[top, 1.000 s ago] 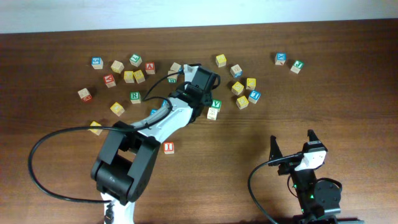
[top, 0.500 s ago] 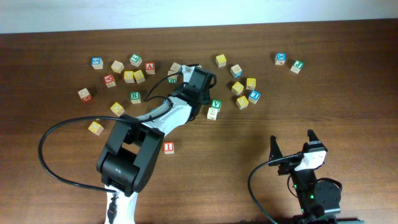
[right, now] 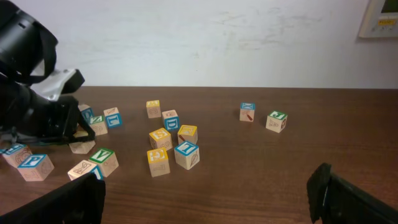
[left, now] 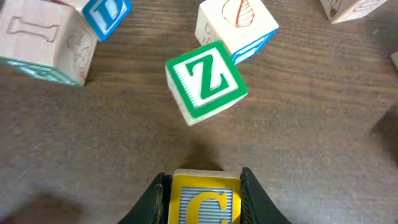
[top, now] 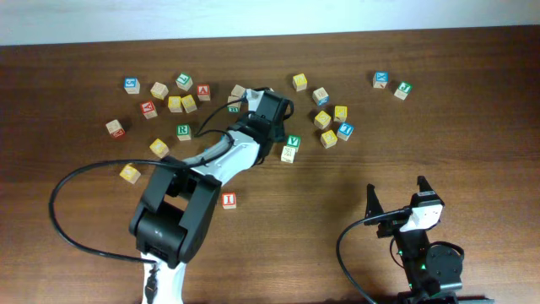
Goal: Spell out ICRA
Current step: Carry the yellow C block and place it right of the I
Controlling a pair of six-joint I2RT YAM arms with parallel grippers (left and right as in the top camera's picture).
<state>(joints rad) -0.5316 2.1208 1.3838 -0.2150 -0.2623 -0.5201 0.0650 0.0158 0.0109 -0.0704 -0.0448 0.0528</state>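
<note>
The left end effector (left: pixel 204 185) is clamping the C (left: pixel 205 206) near the Z (left: pixel 206 81); only the I (top: pixel 229 200) is sitting apart, seemingly placed. R (top: pixel 183 131) and A (top: pixel 203 91) are lying unpicked farther back, the right end effector (top: pixel 396 196) idling wide.

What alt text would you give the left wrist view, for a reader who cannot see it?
The left gripper holds a yellow-bordered C cube between its jaws at the bottom centre, seen against a brown wooden table. Just ahead lies a tilted green Z cube, with other letter cubes behind it, including a blue D cube.
</note>
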